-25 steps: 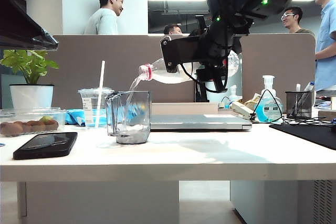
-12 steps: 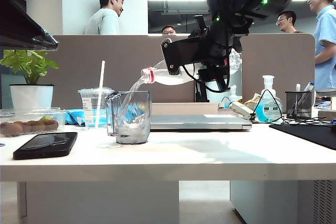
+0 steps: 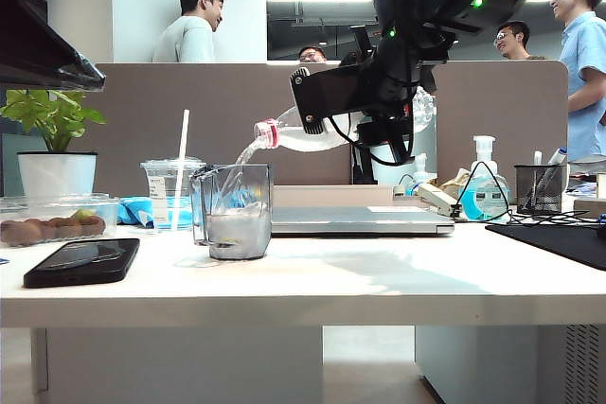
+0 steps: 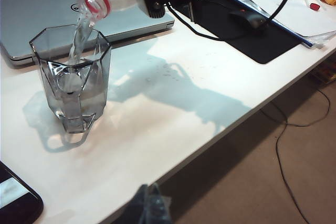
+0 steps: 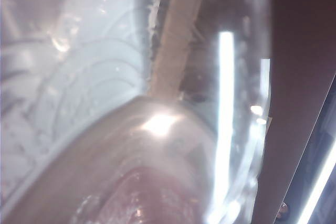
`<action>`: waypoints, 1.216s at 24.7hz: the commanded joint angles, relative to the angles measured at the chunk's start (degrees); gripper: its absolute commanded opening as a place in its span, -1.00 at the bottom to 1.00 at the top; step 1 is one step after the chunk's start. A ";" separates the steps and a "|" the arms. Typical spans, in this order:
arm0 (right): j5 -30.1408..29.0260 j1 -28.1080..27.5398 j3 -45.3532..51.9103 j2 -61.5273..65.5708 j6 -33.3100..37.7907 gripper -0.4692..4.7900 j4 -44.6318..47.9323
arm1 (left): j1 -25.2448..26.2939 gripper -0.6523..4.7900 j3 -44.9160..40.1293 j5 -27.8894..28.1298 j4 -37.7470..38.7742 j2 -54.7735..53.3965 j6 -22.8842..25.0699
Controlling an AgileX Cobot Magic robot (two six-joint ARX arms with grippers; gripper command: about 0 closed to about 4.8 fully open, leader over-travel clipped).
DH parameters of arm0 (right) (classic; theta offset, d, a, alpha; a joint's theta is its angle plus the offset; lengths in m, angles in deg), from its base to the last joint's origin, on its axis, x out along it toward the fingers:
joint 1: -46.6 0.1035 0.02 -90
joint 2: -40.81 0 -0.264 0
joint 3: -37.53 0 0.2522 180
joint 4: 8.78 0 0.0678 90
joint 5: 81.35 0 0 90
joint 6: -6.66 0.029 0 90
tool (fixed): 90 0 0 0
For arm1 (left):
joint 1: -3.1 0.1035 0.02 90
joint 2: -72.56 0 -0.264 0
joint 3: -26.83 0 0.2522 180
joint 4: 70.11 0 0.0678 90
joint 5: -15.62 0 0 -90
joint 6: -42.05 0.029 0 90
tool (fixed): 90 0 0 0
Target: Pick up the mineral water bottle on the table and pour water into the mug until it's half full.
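The mineral water bottle (image 3: pixel 301 136) hangs tilted above the table (image 3: pixel 379 276), its pinkish-red neck ring (image 4: pixel 96 2) over the mug (image 3: pixel 237 224). My right gripper (image 3: pixel 327 99) is shut on the bottle's body. A thin stream falls from the mouth into the smoky-grey faceted mug (image 4: pixel 71 77), where the water stands roughly halfway up. In the right wrist view the clear bottle (image 5: pixel 105 103) fills the picture and hides the jaws. My left gripper (image 4: pixel 149 203) hovers off the table's front edge, away from the mug, its dark tips pressed together on nothing.
A closed grey laptop (image 3: pixel 360 219) lies right behind the mug. A lidded cup with straw (image 3: pixel 170 191), food box (image 3: pixel 52 219) and black phone (image 3: pixel 80 260) are at the left. Sanitizer (image 3: pixel 485 191), pen holder (image 3: pixel 540 188) and a black mouse pad (image 4: pixel 252 35) are at the right.
The water in the mug has risen from a little at the bottom to about halfway. The bottle's neck has dipped slightly; the left arm has not moved.
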 commanded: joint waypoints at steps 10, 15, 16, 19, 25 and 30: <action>1.11 0.11 -0.59 -0.61 0.33 0.02 1.79 | -0.02 -0.77 0.20 -0.35 -0.50 0.11 0.09; 0.81 0.11 -0.57 -0.59 4.17 0.01 1.31 | -0.02 -0.77 0.20 -0.35 -0.50 0.11 0.07; 0.70 0.11 -0.57 -0.59 5.11 0.02 1.18 | -0.02 -0.77 0.20 -0.35 -0.50 0.11 0.07; -0.26 0.11 -0.55 -0.59 10.80 0.02 0.59 | -0.02 -0.77 0.20 -0.35 -0.50 0.11 0.07; -6.51 0.11 0.28 -0.61 40.63 0.02 -3.15 | -0.02 -0.77 0.20 -0.35 -0.50 0.11 0.09; -11.54 -0.22 1.11 -0.59 64.13 0.02 -0.74 | -0.02 -0.77 0.20 -0.33 -0.50 0.09 0.09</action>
